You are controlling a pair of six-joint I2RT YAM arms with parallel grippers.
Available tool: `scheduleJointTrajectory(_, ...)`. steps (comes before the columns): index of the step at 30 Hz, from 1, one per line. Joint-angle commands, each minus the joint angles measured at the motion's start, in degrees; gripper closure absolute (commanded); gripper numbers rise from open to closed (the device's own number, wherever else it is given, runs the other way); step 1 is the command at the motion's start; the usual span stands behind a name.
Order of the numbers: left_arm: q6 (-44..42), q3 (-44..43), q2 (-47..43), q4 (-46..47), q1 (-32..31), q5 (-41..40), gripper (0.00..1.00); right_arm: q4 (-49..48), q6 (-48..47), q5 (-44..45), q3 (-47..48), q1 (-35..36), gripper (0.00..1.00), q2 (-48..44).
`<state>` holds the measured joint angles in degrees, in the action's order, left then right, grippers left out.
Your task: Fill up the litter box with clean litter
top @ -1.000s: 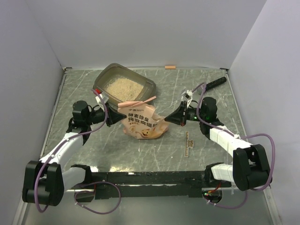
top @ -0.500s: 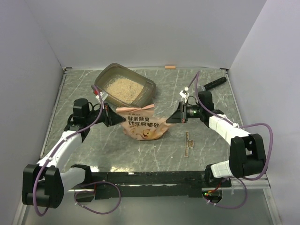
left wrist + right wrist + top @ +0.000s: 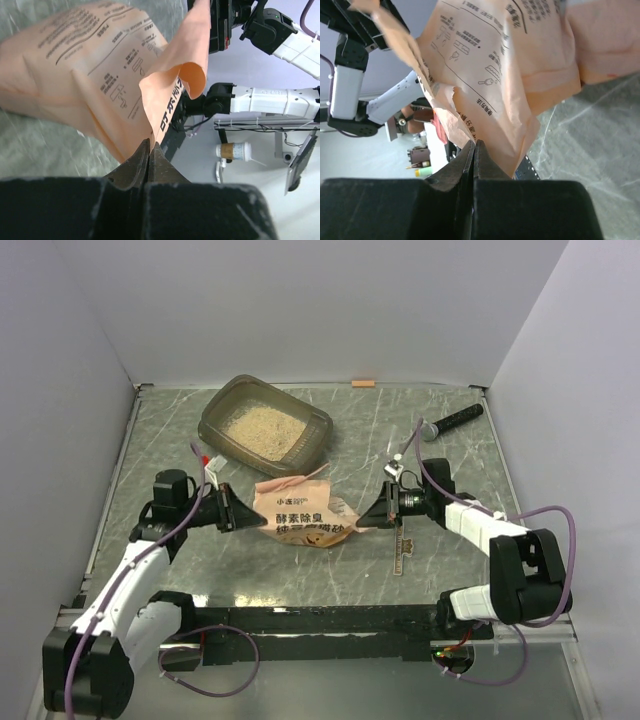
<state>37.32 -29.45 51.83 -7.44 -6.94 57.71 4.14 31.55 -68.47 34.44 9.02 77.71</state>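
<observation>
You had the pouch (image 3: 300,514) strung between the two arms, low over the tabletop (image 3: 200,570). It was on the near side of the litter box (image 3: 312,430) and apart from it. Whether its belly touched the tabletop or hung just clear could not be told. The litter box sat toward the far left with a bed of tan granules (image 3: 262,425) in it.

The pouch was thin, crinkly film: soft, quick to fold, with no stiffness of its own. It looked slack and creased, so I judged it light, and any granules left inside would slump to whichever fold hung lowest. Film like that is slippery, so the flat seamed edges and corners were the sensible places to take hold, where the layers lie doubled. The torn flap (image 3: 293,480) at the mouth curled loosely and would have given you nothing to pull against.

The left end effector (image 3: 149,149) was clenched on a fold at the pouch's left edge, its fingers meeting on the film in the wrist view. The right end effector (image 3: 474,148) was pinched onto the opposite edge in the same way.

Both arms lay low and nearly level, wrists turned inward so the two end effectors faced each other across the pouch. The left arm reached forward from its base. The right arm was folded at the elbow, with its forearm running in from the right.
</observation>
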Motion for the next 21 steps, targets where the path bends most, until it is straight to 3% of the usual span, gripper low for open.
scheduleJointTrajectory(1,1.0,-0.8,-4.5,-11.3,1.0,-2.5,0.99,4.2,1.0,5.5,-2.6,-2.0,1.00,-4.0)
scheduleJointTrajectory(11,1.0,0.7,-5.3,-19.4,1.0,-9.3,0.99,5.4,1.2,7.2,-4.9,-2.0,0.98,-3.0)
scheduleJointTrajectory(14,0.9,0.5,-4.4,-20.2,1.0,-11.1,0.99,7.3,-0.2,9.7,-2.9,-2.0,0.76,-4.9)
scheduleJointTrajectory(21,-0.1,-1.2,-2.7,-20.9,1.0,-12.6,0.99,17.6,-10.5,23.1,8.1,-1.6,0.48,-14.9)
